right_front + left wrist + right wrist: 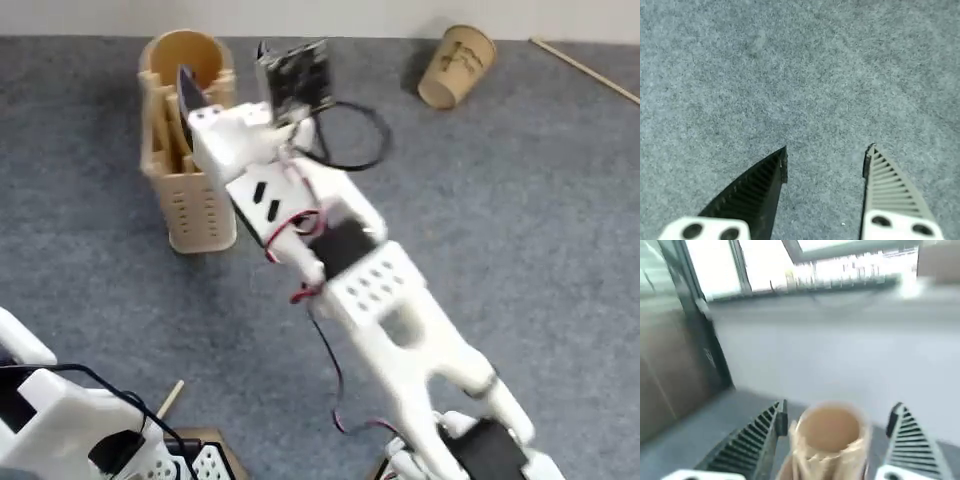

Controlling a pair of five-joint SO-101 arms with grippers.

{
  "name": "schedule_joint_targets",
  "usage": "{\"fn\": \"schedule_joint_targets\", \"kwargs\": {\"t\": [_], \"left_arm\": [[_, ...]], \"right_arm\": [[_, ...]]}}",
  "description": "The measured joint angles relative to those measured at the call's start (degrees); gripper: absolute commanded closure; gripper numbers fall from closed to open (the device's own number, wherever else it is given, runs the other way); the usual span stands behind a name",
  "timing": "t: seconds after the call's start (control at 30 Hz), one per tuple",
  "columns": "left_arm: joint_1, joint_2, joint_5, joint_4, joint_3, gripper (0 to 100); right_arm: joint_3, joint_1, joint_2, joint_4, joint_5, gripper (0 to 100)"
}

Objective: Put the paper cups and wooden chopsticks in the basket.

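White plastic arms (pixel 400 320), black motors (pixel 345 245), red and black cables (pixel 295 225); left tool (pixel 828 147) and right tool (pixel 839 404) each pair black and pale ribbed fingers (pixel 757 190).

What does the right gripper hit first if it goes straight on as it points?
Most likely the paper cup standing in the basket. It sits dead ahead, between the open fingers of the right gripper. How far off it is stays unclear.
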Motion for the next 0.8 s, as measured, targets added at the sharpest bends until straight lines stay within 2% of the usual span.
{"fn": "schedule_joint_targets", "kwargs": {"t": [0.1,0.2,0.27,0.37,0.47,0.57,0.63,0.7,0.8], "left_arm": [[1.49,0.0,0.0,0.44,0.0,74],[2.46,0.0,0.0,2.46,0.0,74],[2.46,0.0,0.0,2.99,0.0,74],[2.64,0.0,0.0,3.16,0.0,74],[3.43,0.0,0.18,3.16,0.0,74],[5.63,0.0,0.0,3.25,0.0,74],[7.03,0.0,0.0,4.22,0.0,74],[7.91,0.0,0.0,4.75,0.0,74],[8.26,0.0,0.0,4.84,0.0,74]], "right_arm": [[-11.78,-2.37,-2.02,13.71,-1.58,78.3],[-23.38,-0.88,-2.37,26.9,-1.93,80.9],[-29.27,5.1,-2.55,35.34,-2.2,81.9],[-31.03,19.87,-2.29,43.96,-5.36,81.8],[-27.78,37.54,2.55,45.01,-8.35,81.7],[-22.86,51.78,11.52,39.91,-8.62,81.7],[-21.63,54.42,19.34,36.48,-6.15,81.7],[-23.21,53.8,27.34,35.34,-2.64,81.7],[-31.3,51.96,39.12,35.43,-1.14,81.7]]}}
